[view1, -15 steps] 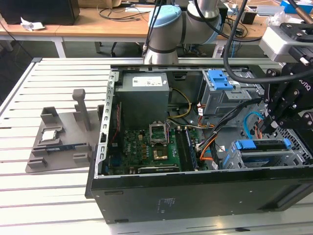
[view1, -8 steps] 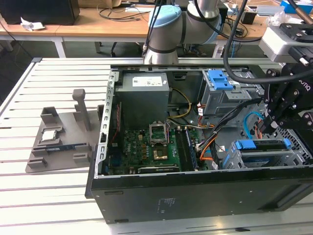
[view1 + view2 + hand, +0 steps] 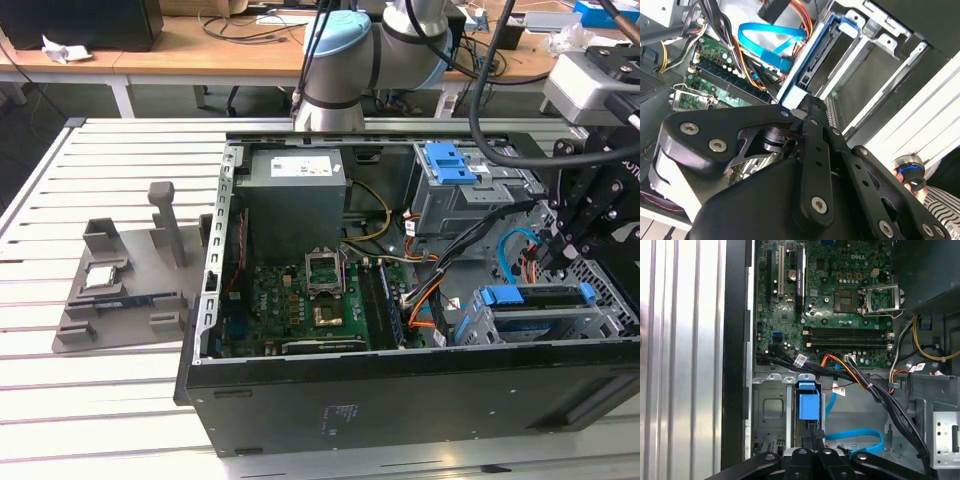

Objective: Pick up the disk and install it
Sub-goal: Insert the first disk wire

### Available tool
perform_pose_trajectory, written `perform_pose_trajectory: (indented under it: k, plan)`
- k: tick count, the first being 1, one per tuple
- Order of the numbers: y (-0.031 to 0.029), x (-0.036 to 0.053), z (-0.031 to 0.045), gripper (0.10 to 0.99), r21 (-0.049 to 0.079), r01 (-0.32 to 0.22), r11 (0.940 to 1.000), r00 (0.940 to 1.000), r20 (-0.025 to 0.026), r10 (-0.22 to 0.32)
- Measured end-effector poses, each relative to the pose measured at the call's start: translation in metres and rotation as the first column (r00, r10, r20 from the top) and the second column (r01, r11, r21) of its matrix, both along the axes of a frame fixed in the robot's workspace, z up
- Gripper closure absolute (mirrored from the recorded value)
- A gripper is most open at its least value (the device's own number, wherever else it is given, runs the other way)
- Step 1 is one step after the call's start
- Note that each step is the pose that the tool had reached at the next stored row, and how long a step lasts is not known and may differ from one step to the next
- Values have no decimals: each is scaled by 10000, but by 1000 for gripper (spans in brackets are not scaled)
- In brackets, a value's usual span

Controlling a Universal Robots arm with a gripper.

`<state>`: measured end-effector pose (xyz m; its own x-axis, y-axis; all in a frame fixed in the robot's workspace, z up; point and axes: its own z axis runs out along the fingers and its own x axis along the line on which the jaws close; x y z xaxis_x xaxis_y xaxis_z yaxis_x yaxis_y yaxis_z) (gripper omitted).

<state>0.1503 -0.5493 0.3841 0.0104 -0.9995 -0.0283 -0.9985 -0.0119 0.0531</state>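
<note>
The disk (image 3: 530,297), in its blue carrier, sits in the lower grey drive cage (image 3: 500,325) at the exterior view's right inside the open computer case. In the first wrist view, the carrier's blue end (image 3: 807,402) stands in the cage slot. In the second wrist view, the disk (image 3: 815,55) shows edge-on in the cage. My black gripper (image 3: 555,250) hangs just above that cage. Its fingers are closed together, and the gripper (image 3: 815,434) stands right behind the carrier's end, where it (image 3: 807,104) touches or nearly touches the carrier.
A blue latch (image 3: 450,160) tops the upper drive cage. The motherboard (image 3: 310,300), power supply (image 3: 295,200) and orange, black and blue cables (image 3: 860,435) crowd the case. A grey fixture (image 3: 130,290) holding a chip lies on the slatted table. A hand (image 3: 910,175) is beyond the case.
</note>
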Motion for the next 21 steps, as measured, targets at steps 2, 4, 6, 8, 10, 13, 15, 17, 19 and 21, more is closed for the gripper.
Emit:
perform_pose_trajectory:
  k: [2, 4, 6, 8, 10, 13, 15, 17, 19, 21]
  plan:
    - [17, 45, 0, 980, -11, 0, 10000, 10000, -1, 0]
    - [30, 94, 1, 980, -20, 1, 10000, 10000, -1, -1]
    - [44, 161, 1, 980, -22, 1, 10000, 10000, -4, -1]
    - [66, 263, 0, 980, -26, 1, 10000, 10000, -9, -1]
    - [72, 326, 1, 980, -27, 1, 10000, 10000, -13, -1]
    - [73, 365, 0, 980, -26, 1, 10000, 10000, -15, -1]
    - [74, 390, -1, 980, -26, 0, 10000, 10000, -17, 0]
    - [79, 427, -2, 980, -26, 1, 10000, 10000, -21, -1]
    - [86, 471, -2, 980, -27, 1, 10000, 10000, -23, -1]
    - [92, 508, -3, 980, -28, 1, 10000, 10000, -26, -1]
